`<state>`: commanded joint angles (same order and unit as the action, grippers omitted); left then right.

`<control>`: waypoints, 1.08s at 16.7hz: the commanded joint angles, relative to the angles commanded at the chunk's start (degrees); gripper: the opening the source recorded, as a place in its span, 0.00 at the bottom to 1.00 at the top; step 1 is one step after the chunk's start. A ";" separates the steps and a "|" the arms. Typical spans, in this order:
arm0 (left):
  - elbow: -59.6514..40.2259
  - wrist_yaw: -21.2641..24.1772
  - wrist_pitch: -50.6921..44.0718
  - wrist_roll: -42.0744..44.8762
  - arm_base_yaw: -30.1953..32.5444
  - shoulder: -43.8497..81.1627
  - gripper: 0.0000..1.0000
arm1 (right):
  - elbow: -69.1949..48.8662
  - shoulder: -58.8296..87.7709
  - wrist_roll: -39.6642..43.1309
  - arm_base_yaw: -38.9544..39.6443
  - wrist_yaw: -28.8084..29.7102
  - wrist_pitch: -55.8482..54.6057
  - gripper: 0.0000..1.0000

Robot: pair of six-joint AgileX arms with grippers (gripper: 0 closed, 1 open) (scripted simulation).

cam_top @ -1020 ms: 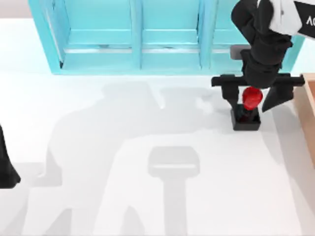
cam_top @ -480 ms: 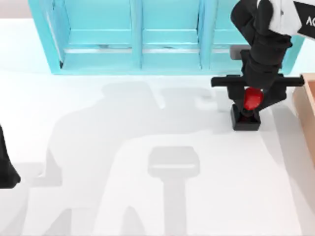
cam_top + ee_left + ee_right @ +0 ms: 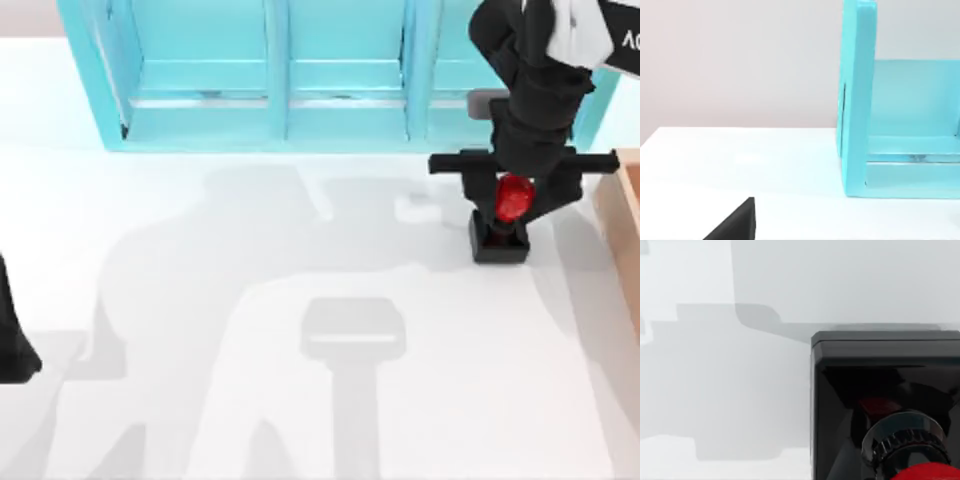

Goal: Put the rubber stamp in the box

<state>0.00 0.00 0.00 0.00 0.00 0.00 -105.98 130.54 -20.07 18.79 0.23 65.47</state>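
The rubber stamp (image 3: 499, 244) stands upright on the white table at the right, its black square base below a glossy red knob (image 3: 513, 198). My right gripper (image 3: 512, 214) reaches down over it, and its fingers are shut against the sides of the red knob. The right wrist view looks closely down on the stamp (image 3: 875, 375), with the base resting on the table. The tan wooden box (image 3: 624, 215) sits at the table's right edge, just right of the gripper, and is cut off by the picture. My left arm (image 3: 12, 345) is parked at the left edge.
A big light-blue compartmented shelf unit (image 3: 300, 80) runs along the back of the table, right behind my right arm; its side wall (image 3: 858, 100) appears in the left wrist view. White tabletop (image 3: 250, 300) stretches across the middle and front.
The right gripper's fingers, spread wide on either side of the stamp a second ago, have come together onto the red knob. The stamp has stayed in place.
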 joint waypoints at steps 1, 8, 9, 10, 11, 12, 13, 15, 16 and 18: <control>0.00 0.00 0.00 0.00 0.00 0.00 1.00 | -1.34 0.06 -0.01 -0.01 -0.01 1.34 0.00; 0.00 0.00 0.00 0.00 0.00 0.00 1.00 | -19.54 -0.14 0.06 -0.17 -0.01 19.73 0.00; 0.00 0.00 0.00 0.00 0.00 0.00 1.00 | -20.76 -0.23 0.09 -0.20 0.00 20.97 0.00; 0.00 0.00 0.00 0.00 0.00 0.00 1.00 | -21.37 -0.24 0.10 -0.20 0.00 21.60 0.00; 0.00 0.00 0.00 0.00 0.00 0.00 1.00 | -21.45 -0.23 0.10 -0.20 0.00 21.69 0.00; 0.00 0.00 0.00 0.00 0.00 0.00 1.00 | -21.45 -0.23 0.10 -0.20 0.00 21.69 0.00; 0.00 0.00 0.00 0.00 0.00 0.00 1.00 | -21.45 -0.23 0.10 -0.20 0.00 21.69 0.00; 0.00 0.00 0.00 0.00 0.00 0.00 1.00 | -21.21 -0.25 0.14 -0.18 -0.04 21.52 0.00; 0.00 0.00 0.00 0.00 0.00 0.00 1.00 | -20.56 -0.86 0.82 -0.73 -0.04 21.38 0.00; 0.00 0.00 0.00 0.00 0.00 0.00 1.00 | -17.68 -3.67 3.88 -3.23 -0.03 20.93 0.00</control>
<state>0.00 0.00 0.00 0.00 0.00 0.00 -123.65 126.87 -16.18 15.56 0.20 86.39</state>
